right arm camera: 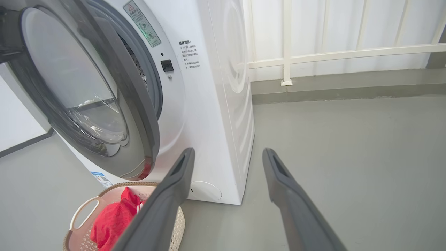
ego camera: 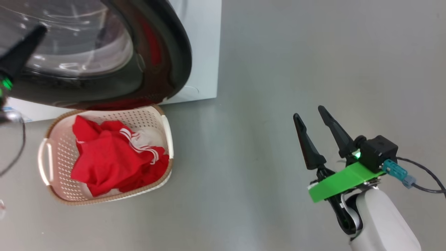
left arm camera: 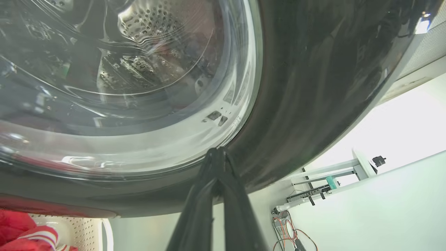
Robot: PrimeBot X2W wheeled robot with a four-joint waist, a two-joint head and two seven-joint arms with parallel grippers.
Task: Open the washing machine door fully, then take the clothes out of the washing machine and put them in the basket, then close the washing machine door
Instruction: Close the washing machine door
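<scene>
Door (right arm camera: 141, 104): partway open, hinged on the robot's left side of the opening. Its free edge is swung out over the far rim of the basket (ego camera: 166, 127). The inner face and bulging glass bowl are turned toward the front of the washer (right arm camera: 209, 104). Rim is glossy black outside and grey inside; the glass is clear and rounded.

Clothes (ego camera: 111, 157): in the basket, a soft crumpled red heap with white stripes uppermost toward the right end.

Basket: on the grey floor (ego camera: 278, 69), just before the washer's front and under the door's lower edge. Rounded rectangle; long axis runs left-right in the head view, right end slightly nearer the washer. Perforated cream plastic, brown woven-look rim, white handle at each short end.

Left gripper (left arm camera: 217, 150): fingers pressed together with nothing between them, pointing at the door's outer face. Tips lie at the seam of glass and black rim. Contact: cannot tell.

Right gripper (ego camera: 308, 111): fingers spread wide and empty, over bare floor, well apart from the basket on its left.

View notes:
- Left wrist view looks through the glass to the perforated steel drum (left arm camera: 153, 21).
- Right wrist view gives the door's outer face, the grey seal, a round flap (right arm camera: 205, 190) low on the front, a blue sticker (right arm camera: 101, 178) and a white railing (right arm camera: 285, 42) behind.
- Head view gives the basket whole from above.
</scene>
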